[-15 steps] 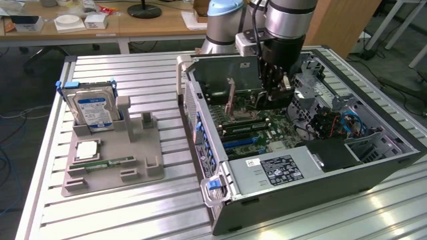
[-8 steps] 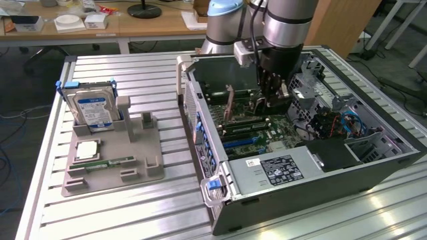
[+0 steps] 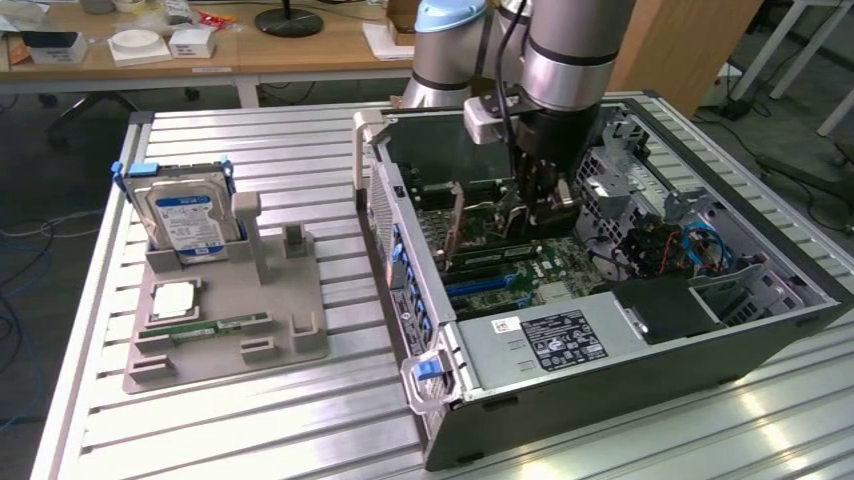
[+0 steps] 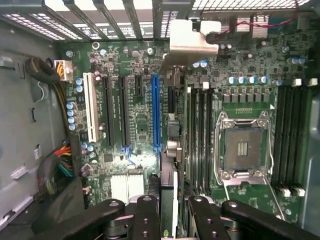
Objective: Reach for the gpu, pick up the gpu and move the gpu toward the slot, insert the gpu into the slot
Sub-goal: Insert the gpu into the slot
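Your tool (image 4: 172, 204) is pinching the gpu (image 4: 173, 145), which is hanging straight below it over the motherboard (image 4: 141, 122). Pickup is looking done, but the card is sitting just beside the slot (image 4: 156, 112), seemingly not seated yet.

Wooden desk (image 3: 320, 52) behind slatted metal table (image 3: 267, 140), dark floor (image 3: 54, 185) beside

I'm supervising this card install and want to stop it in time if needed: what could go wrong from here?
1. The gpu, held edge-on between the fingers, seems to sit beside the blue slot rather than over it; pressing down could strike the motherboard.
2. Its metal bracket is close to the case's rear grille and might catch there.
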### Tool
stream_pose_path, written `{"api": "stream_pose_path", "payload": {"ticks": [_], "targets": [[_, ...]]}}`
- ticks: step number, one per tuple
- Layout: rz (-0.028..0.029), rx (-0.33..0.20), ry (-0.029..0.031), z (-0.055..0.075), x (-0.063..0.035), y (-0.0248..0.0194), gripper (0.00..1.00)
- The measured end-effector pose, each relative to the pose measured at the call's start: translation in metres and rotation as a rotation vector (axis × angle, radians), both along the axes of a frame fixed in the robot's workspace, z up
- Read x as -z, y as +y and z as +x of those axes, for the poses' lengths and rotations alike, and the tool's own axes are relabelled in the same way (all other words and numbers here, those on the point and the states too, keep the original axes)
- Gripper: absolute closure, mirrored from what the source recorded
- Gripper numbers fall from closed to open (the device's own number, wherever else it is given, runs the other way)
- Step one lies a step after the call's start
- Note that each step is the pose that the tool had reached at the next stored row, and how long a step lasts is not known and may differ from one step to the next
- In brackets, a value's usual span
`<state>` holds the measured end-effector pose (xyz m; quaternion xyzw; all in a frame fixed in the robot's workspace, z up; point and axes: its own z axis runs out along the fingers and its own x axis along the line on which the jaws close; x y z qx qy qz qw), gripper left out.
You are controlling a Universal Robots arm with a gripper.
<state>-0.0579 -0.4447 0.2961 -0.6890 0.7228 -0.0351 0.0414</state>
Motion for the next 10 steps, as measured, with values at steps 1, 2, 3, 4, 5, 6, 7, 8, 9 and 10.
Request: {"api": "stream_pose_path", "payload": {"ticks": [1,2,3,4,5,6,7,8,9,10], "targets": [[-0.002,0.0,0.0001,-0.0003,0.0016,0.0,0.73],[-0.0049,0.0,0.0001,-0.0005,0.0029,0.0,0.73],[-0.0074,0.0,0.0003,-0.0008,0.0041,0.0,0.73],[-0.0089,0.0,0.0005,-0.0019,0.0048,0.0,0.73],[-0.0099,0.0,0.0005,-0.004,0.0052,-0.0001,0.73],[-0.0112,0.0,0.0003,-0.0054,0.0058,0.0,0.73],[-0.0134,-0.001,0.0003,-0.0071,0.0061,0.0,0.73],[-0.015,-0.003,0.0004,-0.0094,0.0063,0.0,0.73],[-0.0168,-0.004,0.0004,-0.0095,0.0064,-0.0001,0.73],[-0.0181,-0.006,0.0004,-0.0096,0.0065,-0.0004,0.73]]}}
